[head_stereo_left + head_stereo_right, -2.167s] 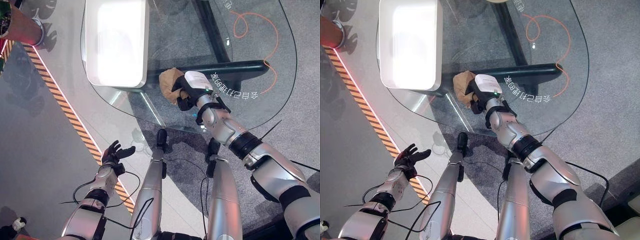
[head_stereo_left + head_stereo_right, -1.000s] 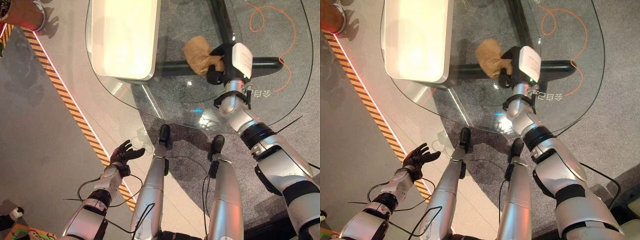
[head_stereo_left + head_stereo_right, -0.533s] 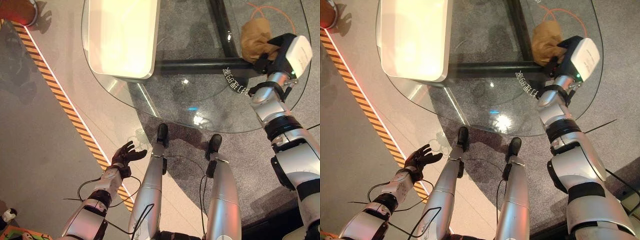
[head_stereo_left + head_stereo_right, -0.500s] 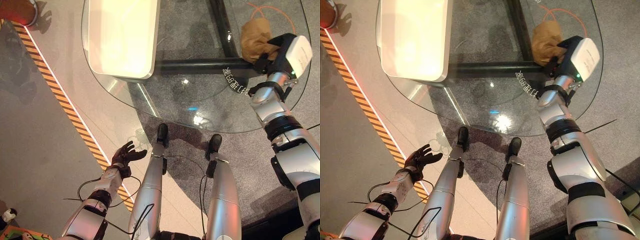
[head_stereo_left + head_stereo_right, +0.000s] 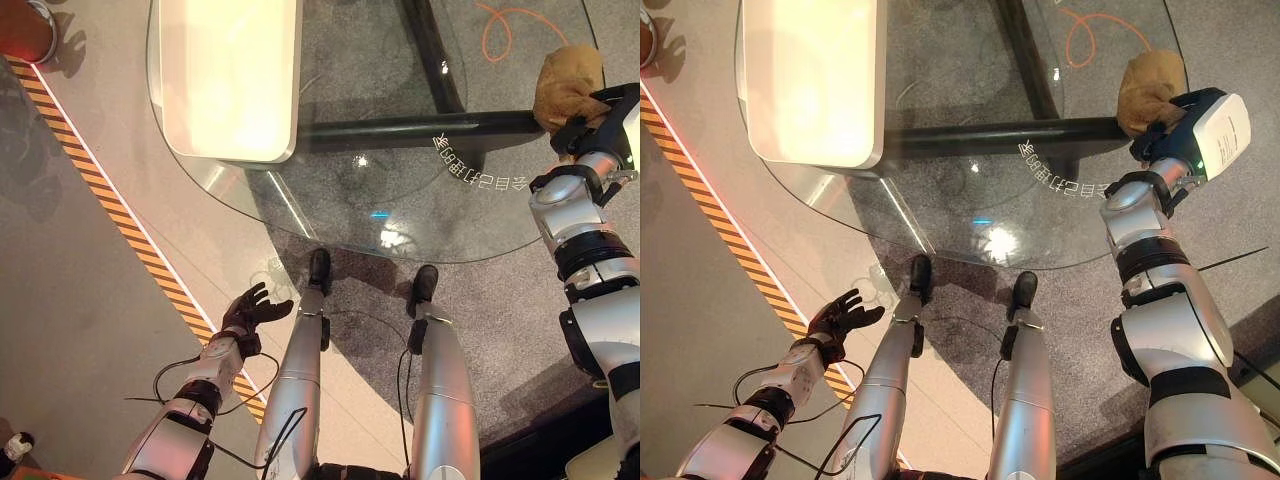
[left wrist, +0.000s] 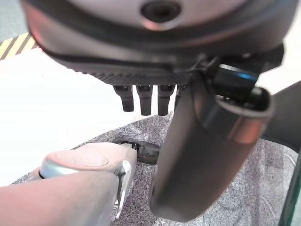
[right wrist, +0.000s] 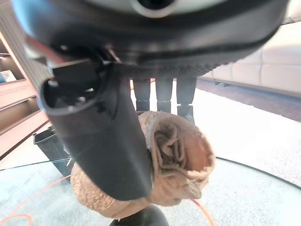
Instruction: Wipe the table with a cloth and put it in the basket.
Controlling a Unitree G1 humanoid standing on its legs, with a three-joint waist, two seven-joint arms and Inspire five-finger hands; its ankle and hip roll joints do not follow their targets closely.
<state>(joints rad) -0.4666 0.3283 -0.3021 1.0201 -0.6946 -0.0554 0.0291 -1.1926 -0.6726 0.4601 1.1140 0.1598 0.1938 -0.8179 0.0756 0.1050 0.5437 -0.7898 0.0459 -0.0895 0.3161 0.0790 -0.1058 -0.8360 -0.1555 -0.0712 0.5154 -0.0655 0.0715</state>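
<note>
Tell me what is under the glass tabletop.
Through the glass tabletop show a black base bar and grey carpet. The white basket and the tan cloth, gripped in the right hand, hide whatever lies beneath them.

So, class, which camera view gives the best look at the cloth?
The right wrist view: the cloth is close up, bunched in the right hand, folds clear. Both eye views show it small at the glass table's far right edge; the left wrist view looks at floor.
</note>
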